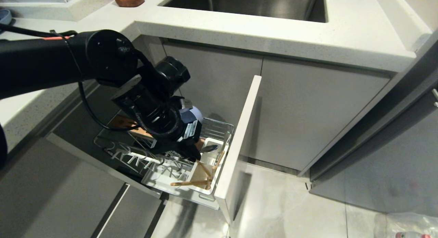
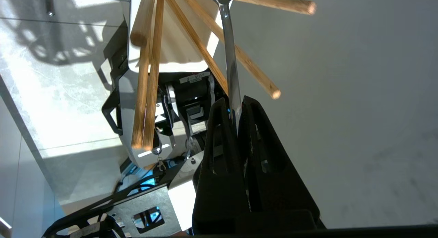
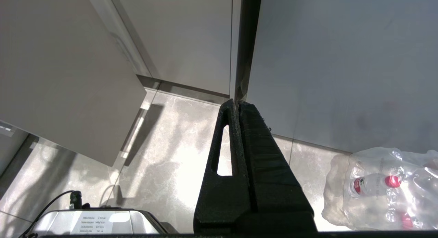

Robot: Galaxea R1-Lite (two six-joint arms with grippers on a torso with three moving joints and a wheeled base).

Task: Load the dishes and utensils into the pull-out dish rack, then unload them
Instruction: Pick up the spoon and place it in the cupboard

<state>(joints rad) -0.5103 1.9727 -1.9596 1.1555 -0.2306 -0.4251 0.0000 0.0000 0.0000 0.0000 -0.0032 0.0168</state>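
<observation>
From the head view the left arm reaches down from the worktop (image 1: 239, 29) into the pull-out dish rack (image 1: 219, 128), and its bulk hides the left tool; only the spoon (image 1: 208, 148) bowl shows past it, at the white utensil caddy (image 1: 205, 169) by the pale grey front panel (image 1: 239, 142). The left wrist view supplies what is hidden there — the left tool (image 2: 235, 106) with its two black fingers (image 2: 219, 135) pressed together on the spoon (image 2: 230, 63) handle, nothing else between them. In that view the handle runs straight out from the fingertips, its long axis in line with the tool, the bowl end farthest away and cut by the frame edge. The chopsticks (image 2: 147, 77) stand in the caddy (image 2: 171, 43), leaning at different angles and fanning apart, their ends free; one crosses just behind the spoon handle. In the head view the chopsticks (image 1: 202, 174) tilt across the caddy, one lying nearly level over its rim. A pale blue housing (image 1: 195, 114) shows on the arm, above the wire basket.

The right wrist view alone shows the right tool (image 3: 237, 104) — fingers shut together, empty, above the tiled floor (image 3: 164, 156), near a wrapped pack of bottles (image 3: 379, 186).
</observation>
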